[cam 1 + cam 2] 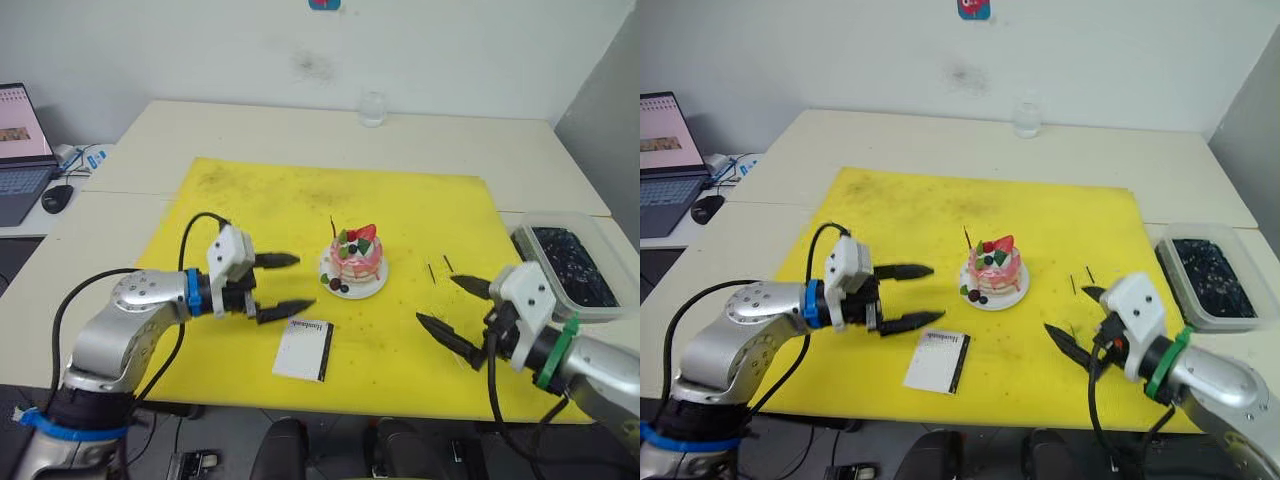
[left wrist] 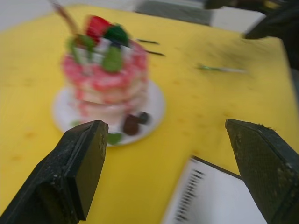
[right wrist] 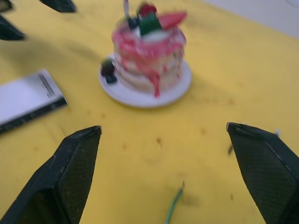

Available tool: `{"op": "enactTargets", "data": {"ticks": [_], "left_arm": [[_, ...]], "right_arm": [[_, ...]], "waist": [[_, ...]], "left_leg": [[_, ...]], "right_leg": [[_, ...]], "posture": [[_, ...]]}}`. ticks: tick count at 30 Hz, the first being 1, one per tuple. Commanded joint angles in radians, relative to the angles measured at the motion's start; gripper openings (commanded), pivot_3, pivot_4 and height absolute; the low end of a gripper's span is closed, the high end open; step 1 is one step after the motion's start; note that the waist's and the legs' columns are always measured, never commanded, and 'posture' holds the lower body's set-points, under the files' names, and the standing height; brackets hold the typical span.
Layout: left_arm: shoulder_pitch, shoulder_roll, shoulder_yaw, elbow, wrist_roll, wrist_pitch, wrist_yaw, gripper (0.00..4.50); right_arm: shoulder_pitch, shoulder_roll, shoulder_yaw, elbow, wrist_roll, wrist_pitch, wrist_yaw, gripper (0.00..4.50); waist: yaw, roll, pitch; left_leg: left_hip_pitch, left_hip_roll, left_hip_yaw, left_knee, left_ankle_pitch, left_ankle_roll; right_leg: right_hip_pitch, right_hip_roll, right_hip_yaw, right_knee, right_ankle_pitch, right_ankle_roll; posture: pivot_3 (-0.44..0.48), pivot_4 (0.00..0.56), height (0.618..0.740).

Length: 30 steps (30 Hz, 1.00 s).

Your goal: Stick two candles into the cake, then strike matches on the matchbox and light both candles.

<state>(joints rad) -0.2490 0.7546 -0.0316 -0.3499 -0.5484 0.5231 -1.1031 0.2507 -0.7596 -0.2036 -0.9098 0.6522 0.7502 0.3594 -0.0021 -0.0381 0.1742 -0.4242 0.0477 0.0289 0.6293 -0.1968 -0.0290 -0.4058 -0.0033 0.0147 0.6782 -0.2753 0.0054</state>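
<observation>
Left eye view is showing both my claws gaping wide — left claw point(image 1: 283, 286) hovering at the cake's point(image 1: 356, 260) nine o'clock, right claw point(image 1: 452, 306) at four o'clock, matchbox point(image 1: 303, 350) lying at seven.

Cake point(image 2: 110, 81) and matchbox point(image 2: 212, 200) beyond wide-apart gripper point(image 2: 170, 172) fingers.

Pink cake point(image 1: 356, 256), yellow mat point(image 1: 260, 215), white matchbox point(image 1: 302, 350)
</observation>
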Motion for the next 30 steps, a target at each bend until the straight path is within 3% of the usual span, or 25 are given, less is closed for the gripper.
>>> {"op": "enactTargets", "data": {"ticks": [1,9,20,23,30], "left_arm": [[-0.018,-0.027,-0.041,-0.112,-0.053,0.039,0.009,4.47],[-0.007,-0.066,-0.084,-0.164,-0.072,0.069,0.041,4.47],[0.007,-0.092,-0.115,-0.164,-0.046,0.034,0.063,4.47],[0.009,-0.094,-0.116,-0.169,-0.047,0.035,0.070,4.50],[0.013,-0.098,-0.118,-0.176,-0.050,0.044,0.081,4.50]], "right_arm": [[0.134,0.043,0.018,-0.013,-0.120,-0.115,0.006,4.50],[0.323,0.178,0.071,0.034,-0.262,-0.218,-0.024,4.50],[0.213,0.248,0.172,0.061,-0.374,-0.168,-0.073,4.50],[0.206,0.249,0.188,0.056,-0.378,-0.117,-0.082,3.88],[0.209,0.261,0.204,0.045,-0.377,-0.054,-0.093,1.28]], "waist": [[0.000,0.000,0.000],[-0.009,0.000,0.000],[-0.005,0.000,0.000],[-0.003,0.000,0.000],[-0.003,0.000,0.000]], "left_leg": [[0.000,0.000,0.000,0.000,0.000,0.000],[0.005,0.001,0.001,0.000,0.000,0.000],[0.005,0.000,0.001,-0.001,0.000,0.000],[0.005,0.000,0.001,-0.001,0.000,0.000],[0.004,0.000,0.001,-0.001,0.000,0.000]], "right_leg": [[0.000,0.000,0.000,0.000,0.000,0.000],[0.002,0.000,0.001,0.002,-0.002,-0.004],[0.002,0.000,0.002,0.002,-0.004,-0.006],[0.002,0.000,0.001,0.002,-0.004,-0.007],[0.002,0.000,0.001,0.002,-0.004,-0.006]], "posture": [[0.000,0.150,0.740],[0.000,0.150,0.740],[0.000,0.150,0.740],[0.000,0.150,0.740],[0.000,0.150,0.740]]}}
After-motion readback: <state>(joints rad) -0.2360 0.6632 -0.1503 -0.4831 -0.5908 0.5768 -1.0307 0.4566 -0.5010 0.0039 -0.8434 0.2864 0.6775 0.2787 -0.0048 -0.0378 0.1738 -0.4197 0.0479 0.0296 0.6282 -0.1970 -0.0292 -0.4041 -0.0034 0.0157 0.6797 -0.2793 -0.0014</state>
